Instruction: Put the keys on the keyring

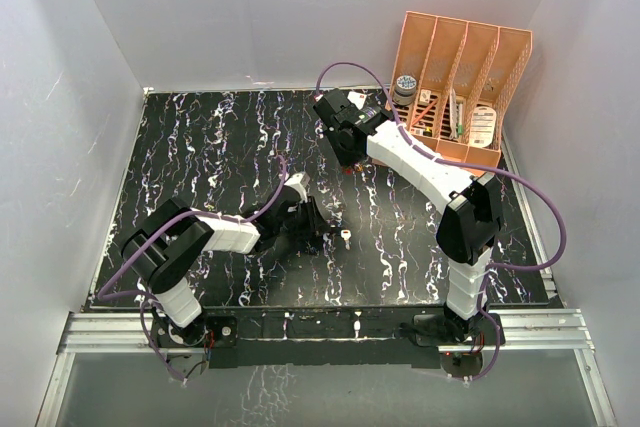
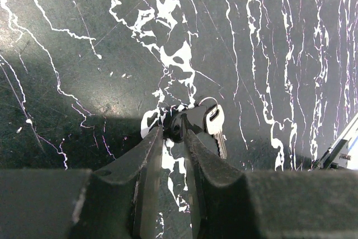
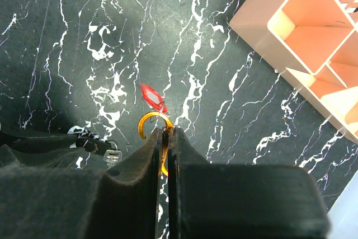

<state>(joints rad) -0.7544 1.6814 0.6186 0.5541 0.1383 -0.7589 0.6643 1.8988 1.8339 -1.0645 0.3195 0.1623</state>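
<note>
Now the right gripper (image 3: 168, 131) is clamped thin on the orange keyring (image 3: 146, 122), with the red-headed key (image 3: 152, 96) touching it. Well apart from the keyring, the left gripper (image 2: 174, 132) is narrowly open around the black-headed key (image 2: 215, 127). Likely next: lift it to the keyring's gap.

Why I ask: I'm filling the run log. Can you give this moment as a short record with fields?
left end effector: fingers narrowly apart, flanking the black head of the black-headed key; grip unclear
right end effector: shut on orange keyring
red-headed key: at the keyring's top; threading unclear
black-headed key on ring: not yet
background: peach desk organizer, far right corner
</note>
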